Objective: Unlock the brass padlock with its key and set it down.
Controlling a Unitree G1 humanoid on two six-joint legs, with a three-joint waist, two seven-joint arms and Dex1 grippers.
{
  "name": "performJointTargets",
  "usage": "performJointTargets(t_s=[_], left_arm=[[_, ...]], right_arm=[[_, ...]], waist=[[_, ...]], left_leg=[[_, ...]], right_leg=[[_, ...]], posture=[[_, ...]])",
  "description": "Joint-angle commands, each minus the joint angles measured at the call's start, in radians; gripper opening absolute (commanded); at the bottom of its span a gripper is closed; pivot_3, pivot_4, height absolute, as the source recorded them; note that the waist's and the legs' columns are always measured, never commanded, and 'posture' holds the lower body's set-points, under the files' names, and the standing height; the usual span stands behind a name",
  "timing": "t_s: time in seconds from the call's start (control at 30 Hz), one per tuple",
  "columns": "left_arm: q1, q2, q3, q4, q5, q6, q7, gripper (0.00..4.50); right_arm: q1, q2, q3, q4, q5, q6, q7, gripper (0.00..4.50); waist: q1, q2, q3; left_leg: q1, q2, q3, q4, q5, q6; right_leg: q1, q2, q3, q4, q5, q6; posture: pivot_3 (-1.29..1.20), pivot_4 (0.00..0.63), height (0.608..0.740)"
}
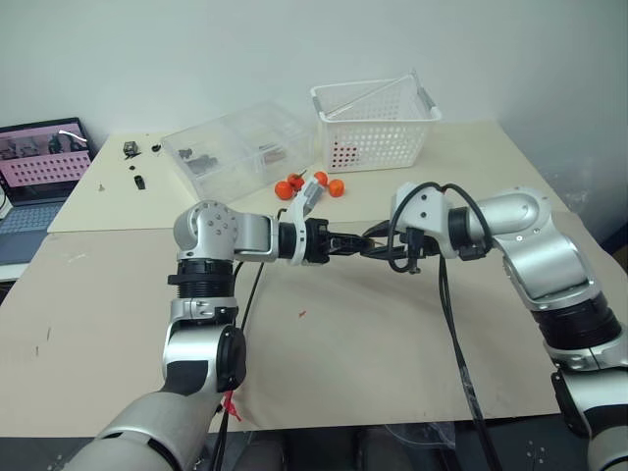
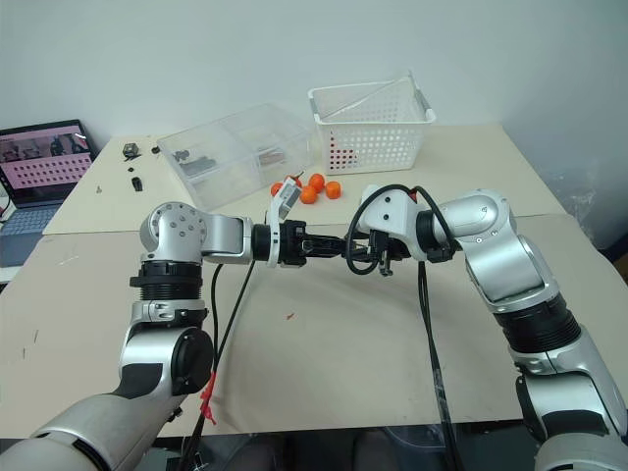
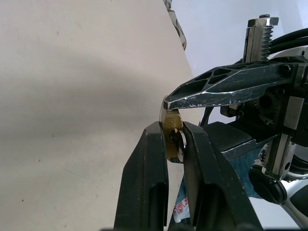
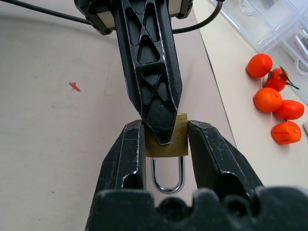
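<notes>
The brass padlock (image 4: 167,140) is held in the air above the middle of the worktop (image 1: 392,343), not resting on it. Its yellow-gold body is clamped between the two black fingers of the right gripper (image 4: 166,144), one finger against each side of the body. The silvery shackle (image 4: 168,177) is seated in the body and points back toward the right wrist.

The left gripper (image 3: 174,139) meets the lock from the opposite side. Its fingers are drawn close together and pinch a small silvery piece, apparently the key (image 3: 180,144), against the end of the lock body. Whether the key is fully inserted cannot be told. In the right wrist view one left finger (image 4: 153,72) lies across the face of the lock body, its tip touching it.

Both arms reach in from opposite sides and the two grippers meet tip to tip over the centre of the worktop.

A small red speck (image 4: 74,86) lies on the worktop, nearer the front edge than the grippers. A cluster of small orange fruits (image 1: 312,184) lies toward the far edge, well apart from the lock. Behind them stand a clear plastic compartment box (image 1: 235,147) and, beside it, a white perforated basket (image 1: 378,123). Small dark parts (image 1: 132,162) lie near the far left corner. A laptop (image 1: 39,177) stands off the left edge.
</notes>
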Motion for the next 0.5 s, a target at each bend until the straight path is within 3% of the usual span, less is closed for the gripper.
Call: performJointTargets(t_s=[0.03, 0.17, 0.23, 0.47, 0.5], left_arm=[[-0.018, -0.011, 0.015, -0.015, -0.023, -0.003, -0.017, 0.02], [-0.019, -0.012, 0.015, -0.014, -0.019, -0.008, -0.016, 0.02], [-0.019, -0.012, 0.017, -0.013, -0.019, -0.009, -0.015, 0.02], [-0.015, -0.004, 0.023, -0.017, -0.018, -0.008, -0.015, 0.02], [-0.015, 0.001, 0.026, -0.017, -0.018, -0.006, -0.015, 0.02]], right_arm=[[-0.018, -0.006, -0.035, -0.033, 0.017, 0.005, -0.008, 0.91], [-0.017, -0.005, -0.037, -0.035, 0.023, 0.015, -0.005, 0.91], [-0.017, -0.004, -0.038, -0.036, 0.026, 0.022, -0.006, 1.92], [-0.01, -0.014, -0.05, -0.073, 0.063, 0.068, -0.002, 4.27], [-0.008, -0.019, -0.06, -0.085, 0.078, 0.084, 0.001, 4.27]], waist=[[0.0, 0.0, 0.0], [0.0, 0.0, 0.0], [0.0, 0.0, 0.0], [-0.001, 0.0, 0.0], [0.0, 0.0, 0.0]], left_leg=[[0.0, 0.0, 0.0, 0.0, 0.0, 0.0], [0.0, 0.0, 0.0, 0.0, 0.0, 0.0], [0.0, 0.0, 0.0, 0.0, 0.0, 0.0], [0.0, 0.0, 0.0, 0.0, 0.0, 0.0], [0.0, 0.0, 0.0, 0.0, 0.0, 0.0]], right_leg=[[0.0, 0.0, 0.0, 0.0, 0.0, 0.0], [0.0, 0.0, 0.0, 0.0, 0.0, 0.0], [0.0, 0.0, 0.0, 0.0, 0.0, 0.0], [0.0, 0.0, 0.0, 0.0, 0.0, 0.0], [0.0, 0.0, 0.0, 0.0, 0.0, 0.0]], posture=[[0.0, 0.15, 0.74], [0.0, 0.15, 0.74], [0.0, 0.15, 0.74], [0.0, 0.15, 0.74], [0.0, 0.15, 0.74]])
